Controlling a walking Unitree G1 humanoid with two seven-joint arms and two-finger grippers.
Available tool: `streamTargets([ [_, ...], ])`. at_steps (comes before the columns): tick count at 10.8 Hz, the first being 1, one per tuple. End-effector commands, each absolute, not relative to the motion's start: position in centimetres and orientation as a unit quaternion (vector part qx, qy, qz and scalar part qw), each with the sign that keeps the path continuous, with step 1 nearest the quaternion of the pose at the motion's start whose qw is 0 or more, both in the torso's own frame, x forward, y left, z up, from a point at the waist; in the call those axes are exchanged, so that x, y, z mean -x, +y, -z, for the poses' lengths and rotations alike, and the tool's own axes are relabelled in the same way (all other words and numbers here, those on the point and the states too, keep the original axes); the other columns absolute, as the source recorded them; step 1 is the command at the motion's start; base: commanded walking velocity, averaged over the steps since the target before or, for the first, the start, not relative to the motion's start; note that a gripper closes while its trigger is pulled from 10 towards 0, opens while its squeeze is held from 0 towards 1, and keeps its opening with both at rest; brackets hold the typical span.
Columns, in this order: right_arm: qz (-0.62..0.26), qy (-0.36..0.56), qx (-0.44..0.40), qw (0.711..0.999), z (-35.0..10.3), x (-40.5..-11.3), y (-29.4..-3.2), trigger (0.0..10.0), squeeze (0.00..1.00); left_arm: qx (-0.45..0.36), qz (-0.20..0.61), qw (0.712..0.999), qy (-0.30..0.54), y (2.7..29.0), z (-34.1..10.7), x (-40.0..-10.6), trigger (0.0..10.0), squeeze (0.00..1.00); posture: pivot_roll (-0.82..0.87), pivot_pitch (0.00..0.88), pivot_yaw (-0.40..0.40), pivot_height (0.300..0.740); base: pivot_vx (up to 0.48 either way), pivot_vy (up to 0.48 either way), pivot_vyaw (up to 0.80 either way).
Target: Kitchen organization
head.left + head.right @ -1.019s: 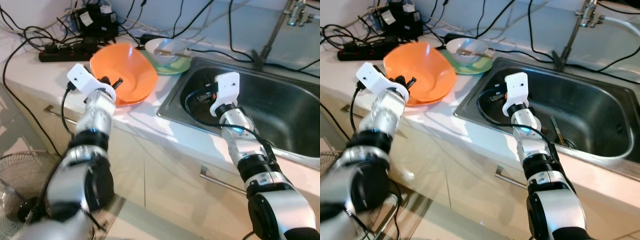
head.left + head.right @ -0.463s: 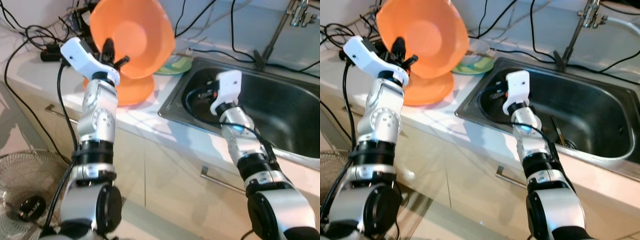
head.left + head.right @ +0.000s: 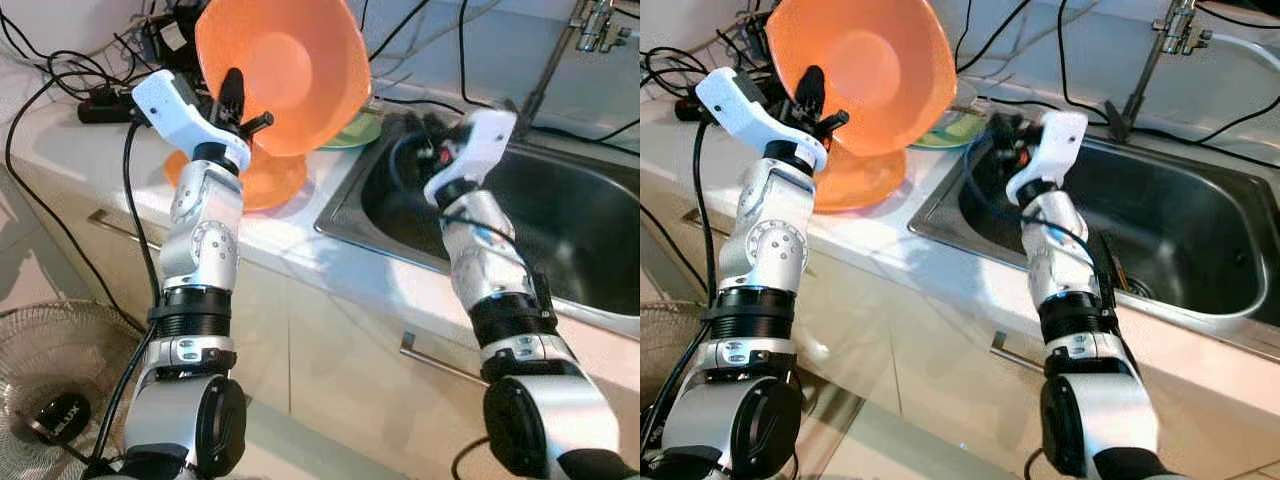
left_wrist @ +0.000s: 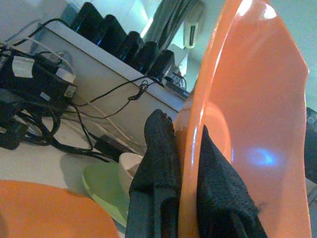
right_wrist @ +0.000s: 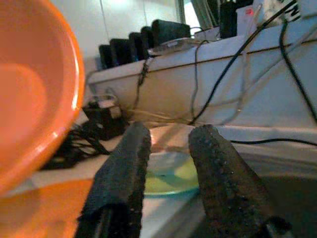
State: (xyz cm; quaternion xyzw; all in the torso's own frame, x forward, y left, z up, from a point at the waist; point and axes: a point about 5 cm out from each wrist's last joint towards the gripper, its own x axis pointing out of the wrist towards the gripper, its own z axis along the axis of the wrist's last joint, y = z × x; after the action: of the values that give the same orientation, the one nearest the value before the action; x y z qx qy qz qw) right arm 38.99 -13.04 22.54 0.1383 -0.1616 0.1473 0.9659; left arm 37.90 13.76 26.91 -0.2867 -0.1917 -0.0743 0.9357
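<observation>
Left pincer [image 3: 238,100] pinching the rim of the upper orange bowl [image 3: 285,60]: left wrist view shows one black finger [image 4: 158,148] on the outer wall, the other on the inner face, rim sandwiched between. Bowl held clear of the bench [image 3: 300,240], tipped nearly on edge, hollow facing the camera. A second orange bowl [image 3: 245,182] sits on the bench directly beneath it. Just behind, by the sink's [image 3: 560,230] left corner, a green plate [image 3: 355,130] with a white bowl [image 4: 130,166] on it. Right pincer [image 3: 1002,132] raised over the sink's left rim, fingers [image 5: 124,168] spread with a gap and holding nothing, aimed across toward the green plate and the lifted bowl. Key relation: the lifted bowl lies to the robot's left of the right pincer and higher, its near rim close; the left arm already has the grip, so the right is the free one. Judgement: the bowl is mid-transfer; either a handover or placement in the sink looks likely. Risk: rim pinch on a steeply tipped bowl may slip.
</observation>
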Motion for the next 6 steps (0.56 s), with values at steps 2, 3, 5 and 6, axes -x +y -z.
streamTargets([
  [2, -0.175, -0.150, -0.202, 0.952, -23.0, -38.9, -12.9, 10.0, 1.00, 0.274, 0.089, 0.934, -0.211, 13.4, -27.8, -37.7, 10.0, 0.00, 0.18, 0.000, -0.015, 0.725, 0.000, 0.000, 0.00],
  [3, -0.205, -0.137, -0.226, 0.942, -22.8, -38.6, -12.4, 10.0, 1.00, 0.273, 0.089, 0.934, -0.214, 13.5, -27.9, -37.7, 10.0, 0.00, 0.18, 0.000, -0.014, 0.725, 0.000, 0.000, 0.00],
  [5, -0.232, -0.123, -0.233, 0.936, -22.5, -38.2, -11.4, 10.0, 0.00, 0.278, 0.097, 0.930, -0.222, 13.4, -28.1, -37.6, 10.0, 0.00, 0.18, 0.000, -0.015, 0.725, 0.000, 0.000, 0.00],
  [6, -0.246, -0.116, -0.248, 0.930, -22.5, -38.0, -11.0, 10.0, 0.00, 0.277, 0.099, 0.929, -0.223, 13.3, -28.1, -37.6, 10.0, 0.00, 0.18, 0.000, -0.014, 0.725, 0.000, 0.000, 0.00],
])
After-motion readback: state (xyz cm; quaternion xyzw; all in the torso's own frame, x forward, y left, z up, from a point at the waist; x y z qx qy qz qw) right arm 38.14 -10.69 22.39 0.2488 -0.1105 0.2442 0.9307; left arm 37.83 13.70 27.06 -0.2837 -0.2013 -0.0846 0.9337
